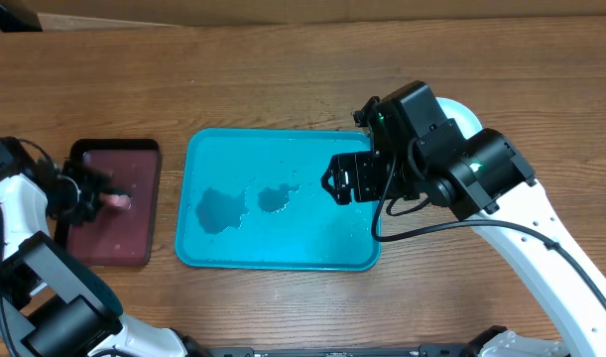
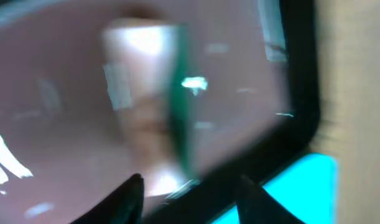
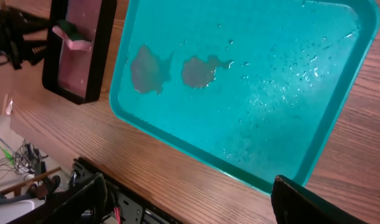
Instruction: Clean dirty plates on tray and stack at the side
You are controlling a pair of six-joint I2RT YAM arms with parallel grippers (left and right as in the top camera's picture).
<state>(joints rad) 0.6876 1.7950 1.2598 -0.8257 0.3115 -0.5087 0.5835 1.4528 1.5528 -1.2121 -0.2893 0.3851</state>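
— What's on the bench (image 1: 283,79)?
— The turquoise tray (image 1: 322,243) lies mid-bench, its long axis running left to right. Just beside its left end sits a smaller maroon tray (image 1: 114,238), long axis front to back.
— And the arms?
— The right gripper (image 1: 334,181) hovers over the turquoise tray's right part, fingers (image 3: 301,202) spread wide, empty. The left gripper (image 1: 92,193) is over the maroon tray, fingers (image 2: 130,196) apart, grasping nothing.
— Contents?
— Turquoise: two dark wet patches (image 1: 221,208) in its left half, plus droplets (image 3: 289,74). Maroon: a pink-and-green sponge (image 1: 117,201), just ahead of the left fingers.
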